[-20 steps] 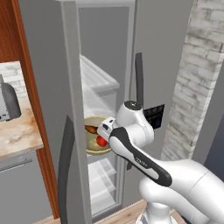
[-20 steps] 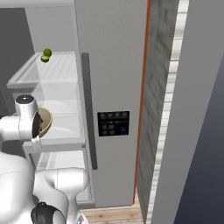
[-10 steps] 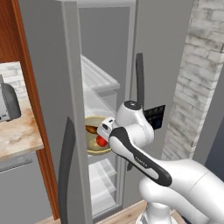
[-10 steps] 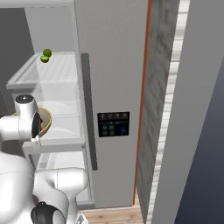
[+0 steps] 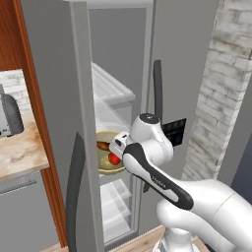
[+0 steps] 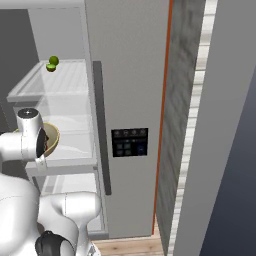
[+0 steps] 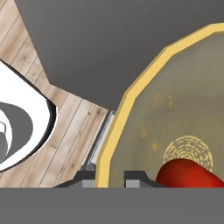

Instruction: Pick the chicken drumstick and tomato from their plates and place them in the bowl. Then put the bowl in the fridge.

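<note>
Two pieces of food lie in the bowl (image 5: 109, 158) in the left base view: the tomato (image 5: 114, 158), a small red ball toward the near side, and the chicken drumstick (image 5: 103, 146), dark reddish-brown, just behind it at the far edge. The bowl is held up at the front of the open fridge (image 5: 182, 59), between the swung-out grey door with its long dark handle (image 5: 75, 187) and the closed door on the other side. The white arm reaches across to it, and the gripper (image 5: 117, 145) meets the bowl's near rim (the fingers themselves are hidden behind the wrist here). A toaster (image 5: 10, 117) stands on the light stone counter (image 5: 22, 150) at the far left.

From the right base view, the bowl (image 6: 51, 139) shows as an olive-tan curve just beside the arm's round wrist joint, over a clear shelf of the fridge (image 6: 130, 75). Higher up, on the top shelf, lies a small green fruit (image 6: 52, 63). A dark control panel (image 6: 129, 142) sits on the closed door.

Looking along the hand, the gripper (image 7: 109, 177) is clamped on the bowl's (image 7: 175, 109) yellowish rim, one dark fingertip outside and one inside. The tomato (image 7: 188, 174) rests on the greenish-beige bottom, close to the inner fingertip. Wooden floor (image 7: 65, 131) shows beyond.
</note>
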